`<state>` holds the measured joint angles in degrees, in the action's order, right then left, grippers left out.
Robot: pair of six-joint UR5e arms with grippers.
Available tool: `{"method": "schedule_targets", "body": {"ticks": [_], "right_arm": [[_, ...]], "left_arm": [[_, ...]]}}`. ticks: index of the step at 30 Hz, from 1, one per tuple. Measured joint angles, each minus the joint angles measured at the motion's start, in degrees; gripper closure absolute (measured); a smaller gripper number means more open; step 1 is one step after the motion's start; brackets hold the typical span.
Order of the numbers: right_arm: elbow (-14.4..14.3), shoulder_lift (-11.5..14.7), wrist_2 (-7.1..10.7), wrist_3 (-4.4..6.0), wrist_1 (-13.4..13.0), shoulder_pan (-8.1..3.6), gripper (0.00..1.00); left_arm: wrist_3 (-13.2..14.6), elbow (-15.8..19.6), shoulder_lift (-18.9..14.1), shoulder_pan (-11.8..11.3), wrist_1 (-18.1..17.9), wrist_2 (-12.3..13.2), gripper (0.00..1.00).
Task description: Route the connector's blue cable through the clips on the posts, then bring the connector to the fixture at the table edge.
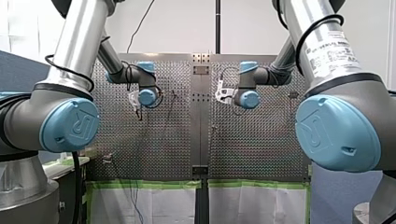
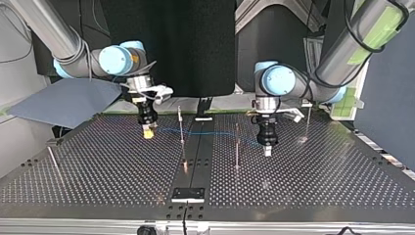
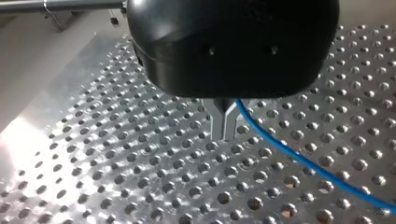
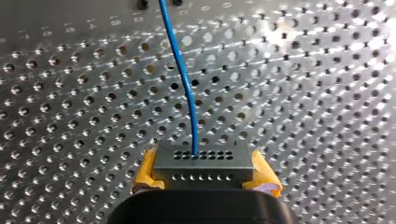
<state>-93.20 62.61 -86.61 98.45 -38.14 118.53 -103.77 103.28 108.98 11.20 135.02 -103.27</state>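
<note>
Connector (image 4: 203, 163) sits clamped between yellow pads of my right gripper (image 4: 204, 171), above the table (image 2: 98, 166). Blue cable (image 4: 184, 84) spans to my left gripper (image 3: 224, 126), metal fingers pinched on it. Cable crosses by two posts (image 2: 181, 127); clip seating unreadable. Routing step likely. Next: lower cable into clips, then carry to fixture (image 2: 188, 194).

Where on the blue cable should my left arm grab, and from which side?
Likely the stretch of blue cable far from the connector, coming down from above and closing across it: it is thin, runs low over the table, and my right pincer holds the connector end.
</note>
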Motion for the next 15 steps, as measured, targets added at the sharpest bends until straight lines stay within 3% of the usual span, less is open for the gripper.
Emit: {"method": "schedule_targets", "body": {"ticks": [8, 15], "right_arm": [[3.4, -2.4, 1.03, -0.15, 0.9, -0.09, 1.00], [7.0, -4.2, 1.98, -0.30, 2.6, -0.08, 1.00]], "left_arm": [[0.1, -2.9, 3.3, -0.2, 1.5, 0.4, 0.98], [0.2, -5.1, 3.9, -0.6, 2.0, 0.5, 0.98]]}}
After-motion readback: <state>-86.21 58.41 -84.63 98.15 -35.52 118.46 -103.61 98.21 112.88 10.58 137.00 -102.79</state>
